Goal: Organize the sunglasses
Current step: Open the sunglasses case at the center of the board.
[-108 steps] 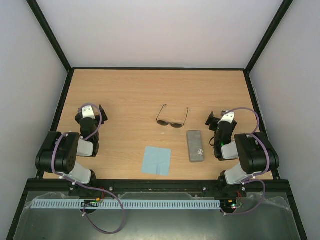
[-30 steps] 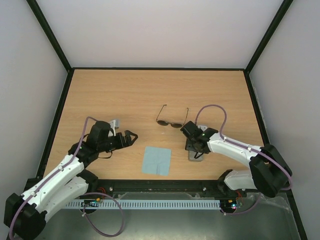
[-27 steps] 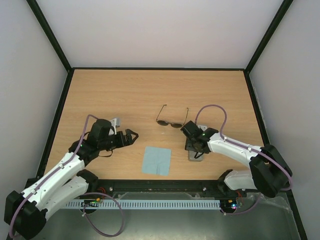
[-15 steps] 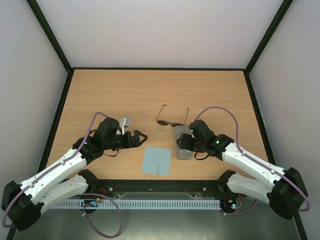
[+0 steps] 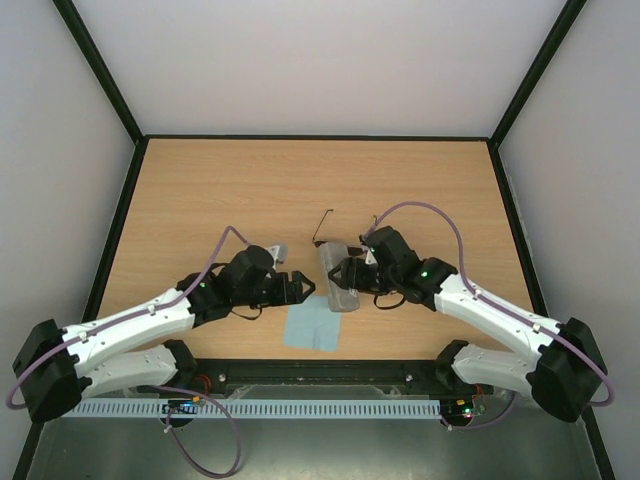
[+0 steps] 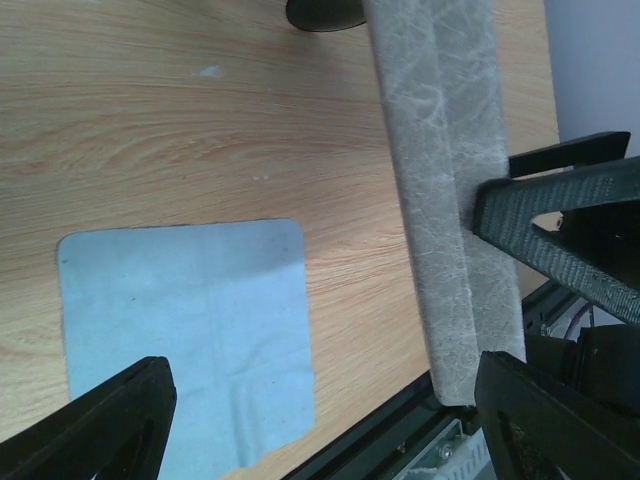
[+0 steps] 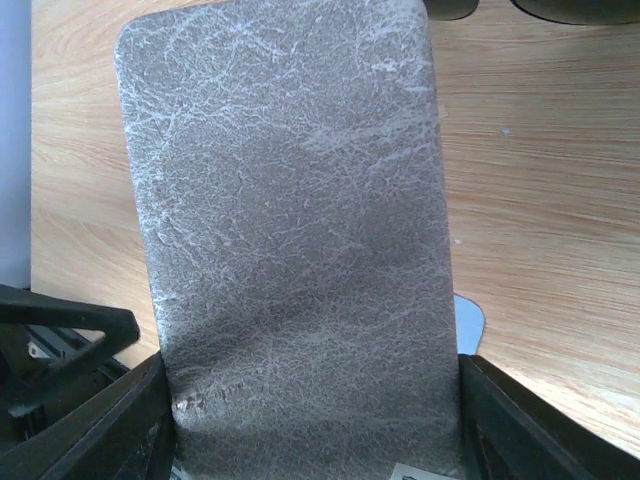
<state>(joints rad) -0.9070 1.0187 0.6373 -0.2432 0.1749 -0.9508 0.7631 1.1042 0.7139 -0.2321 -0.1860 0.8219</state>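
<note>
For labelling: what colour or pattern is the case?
Grey case with whitish marbled grain; clearest in right wrist view.

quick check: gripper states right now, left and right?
Left gripper: open, holding nothing.
Right gripper: closed on the grey case.

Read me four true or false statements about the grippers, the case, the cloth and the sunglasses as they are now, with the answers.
1. The right gripper holds the case. True.
2. The left gripper is shut on the cloth. False: it is open and holds nothing; the cloth lies flat on the table.
3. The case is shut. True.
4. The sunglasses are in the case. False: they lie on the table beyond it, partly hidden behind it in the top view.
</note>
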